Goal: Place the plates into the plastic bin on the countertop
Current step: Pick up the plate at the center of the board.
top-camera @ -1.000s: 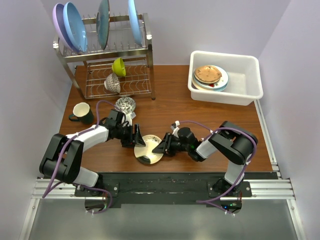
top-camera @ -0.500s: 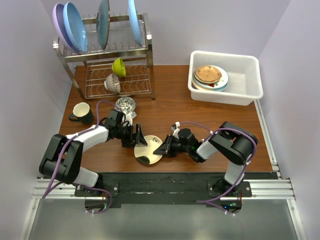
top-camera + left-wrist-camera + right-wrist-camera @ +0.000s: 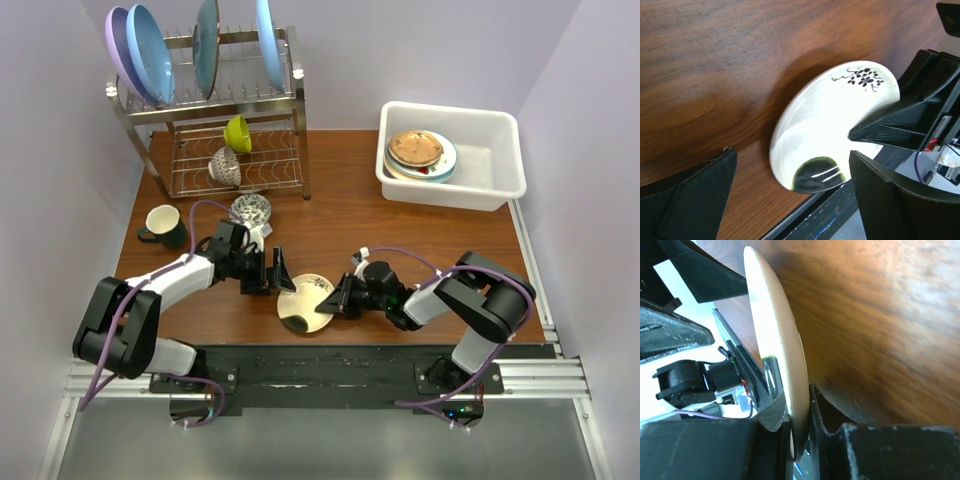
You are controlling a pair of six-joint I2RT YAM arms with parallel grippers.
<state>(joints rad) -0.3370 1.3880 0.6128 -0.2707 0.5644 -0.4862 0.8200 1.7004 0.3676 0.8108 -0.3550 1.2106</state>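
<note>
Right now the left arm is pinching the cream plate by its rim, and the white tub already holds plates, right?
Not the left: the right gripper pinches the cream plate by its rim, as the right wrist view shows. The left gripper is open. The white tub does hold plates.

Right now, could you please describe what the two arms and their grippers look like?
The left arm and right arm share black joints, white link shells and a purple cable looping alongside. The left gripper and right gripper are black, with wedge-shaped fingers.
</note>
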